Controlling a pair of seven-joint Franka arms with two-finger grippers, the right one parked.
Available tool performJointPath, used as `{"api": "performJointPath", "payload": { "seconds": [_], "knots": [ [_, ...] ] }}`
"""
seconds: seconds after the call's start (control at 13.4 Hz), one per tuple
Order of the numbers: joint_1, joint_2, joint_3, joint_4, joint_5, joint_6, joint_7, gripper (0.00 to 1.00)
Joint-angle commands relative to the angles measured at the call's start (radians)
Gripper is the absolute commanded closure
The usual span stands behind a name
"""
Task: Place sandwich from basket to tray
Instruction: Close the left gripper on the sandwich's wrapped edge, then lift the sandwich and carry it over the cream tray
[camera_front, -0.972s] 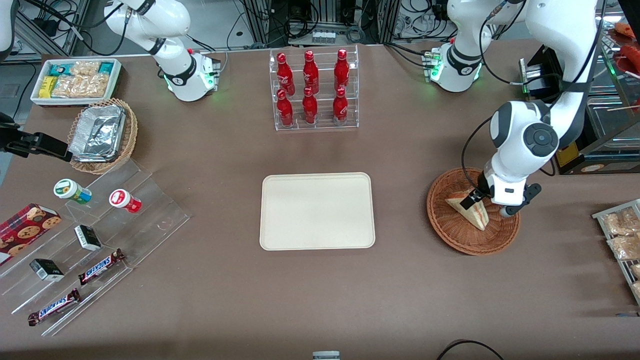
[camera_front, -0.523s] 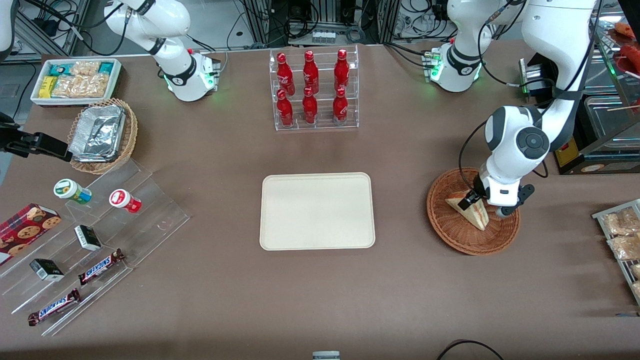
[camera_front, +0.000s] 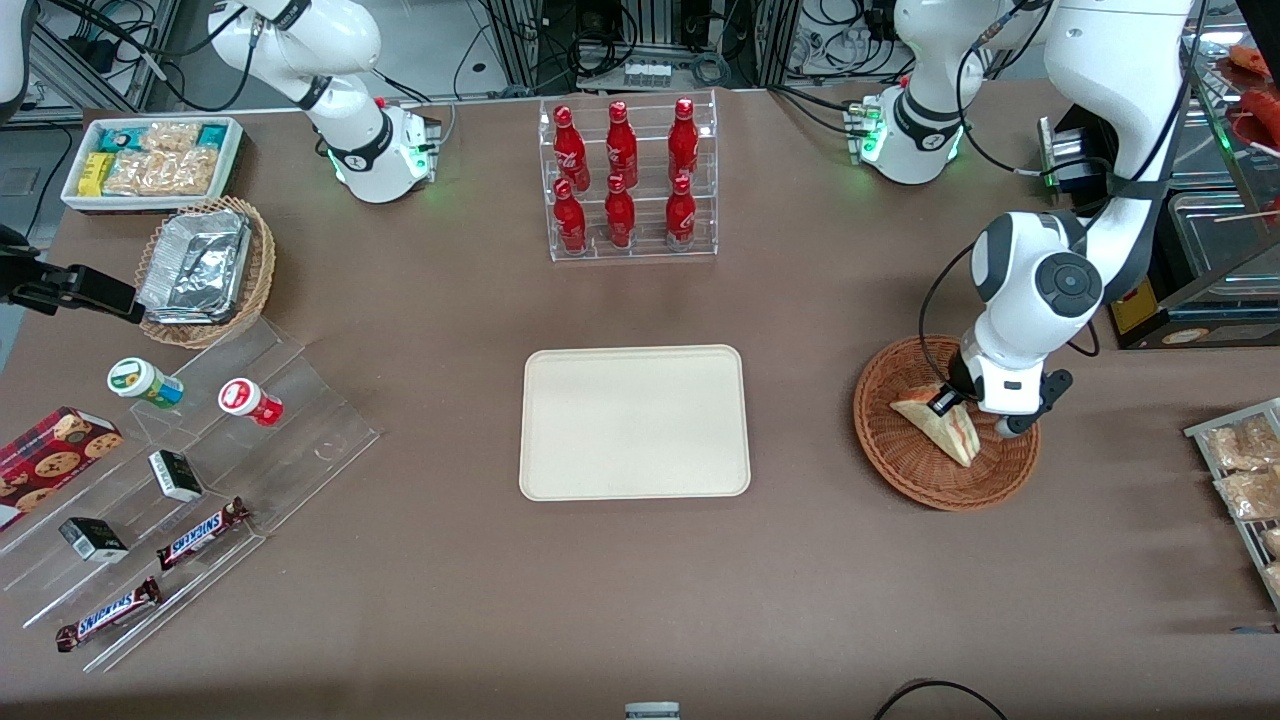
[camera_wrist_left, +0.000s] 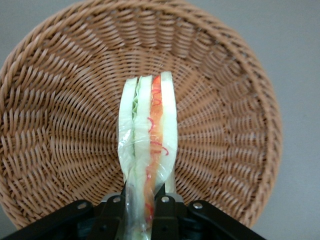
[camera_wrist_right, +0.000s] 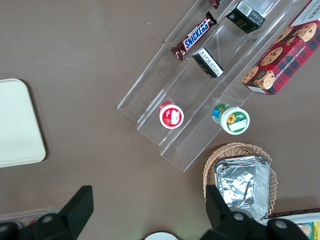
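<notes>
The sandwich (camera_front: 938, 426), a wedge of white bread in clear wrap with red and green filling on its edge, sits inside the reddish-brown wicker basket (camera_front: 885, 450) toward the working arm's end of the table. My left gripper (camera_front: 946, 402) is down in the basket, shut on the sandwich. The wrist view shows the sandwich (camera_wrist_left: 148, 125) standing on edge over the basket's weave (camera_wrist_left: 60, 110), its near end pinched between the black fingers (camera_wrist_left: 114, 209) of the gripper (camera_wrist_left: 139, 201). The cream tray (camera_front: 634, 422) lies flat at mid-table with nothing on it.
A clear rack of red bottles (camera_front: 628, 180) stands farther from the front camera than the tray. Bagged snacks (camera_front: 1240, 470) lie at the working arm's end. A stepped acrylic shelf (camera_front: 200, 450), a foil-tray basket (camera_front: 205, 270) and a white bin (camera_front: 150, 160) sit toward the parked arm's end.
The arm has come down lower over the basket. The sandwich has shifted and tilted slightly in the gripper's hold.
</notes>
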Motion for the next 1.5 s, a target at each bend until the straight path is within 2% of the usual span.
{"api": "performJointPath", "payload": {
  "seconds": [0.0,0.15,0.3,0.45,0.67,0.97,1.42],
  "knots": [
    [-0.009,-0.077,-0.007,0.066,0.072,-0.174,-0.007,0.95],
    [-0.045,-0.103,-0.044,0.201,0.111,-0.427,-0.004,0.95],
    [-0.107,-0.083,-0.076,0.375,0.111,-0.641,-0.004,0.95],
    [-0.214,-0.034,-0.088,0.489,0.108,-0.739,-0.013,0.95],
    [-0.380,0.073,-0.088,0.584,0.085,-0.718,-0.024,0.95],
    [-0.528,0.278,-0.094,0.775,0.069,-0.691,-0.035,0.95],
    [-0.647,0.470,-0.093,0.870,0.082,-0.452,-0.081,0.96]
  ]
}}
